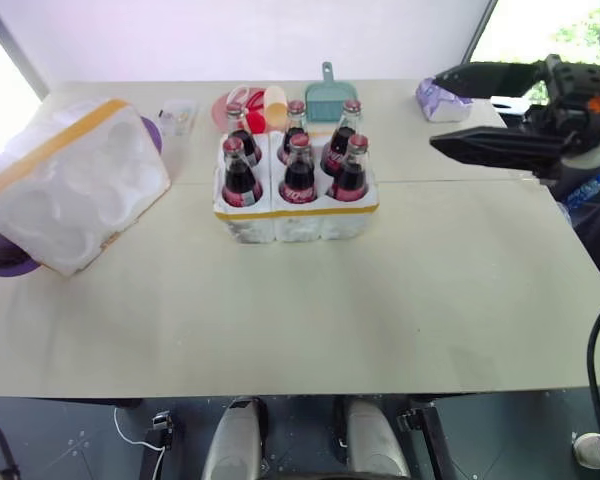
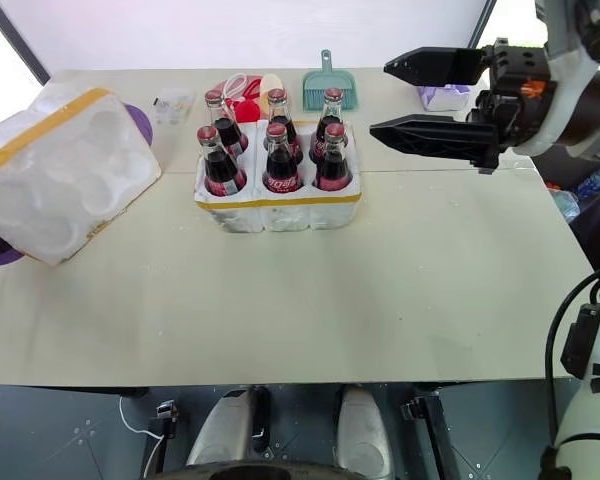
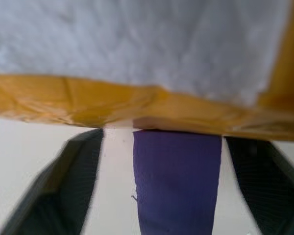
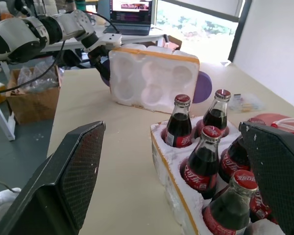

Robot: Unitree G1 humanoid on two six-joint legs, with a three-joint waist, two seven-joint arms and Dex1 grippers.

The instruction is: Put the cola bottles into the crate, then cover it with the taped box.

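Six cola bottles (image 1: 298, 160) are standing in the crate (image 1: 296, 214) mid-desk, while the taped box (image 1: 70, 185) is lying tilted, uncovering nothing yet, left claw (image 3: 161, 186) straddling its edge, right claw (image 2: 420, 98) hovering wide, empty.

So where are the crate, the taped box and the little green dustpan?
crate (image 1: 298, 219): left eye view, front wall below the tape band.
taped box (image 1: 80, 190): left eye view, its open, moulded underside.
dustpan (image 2: 329, 92): right eye view, the pan's blade.
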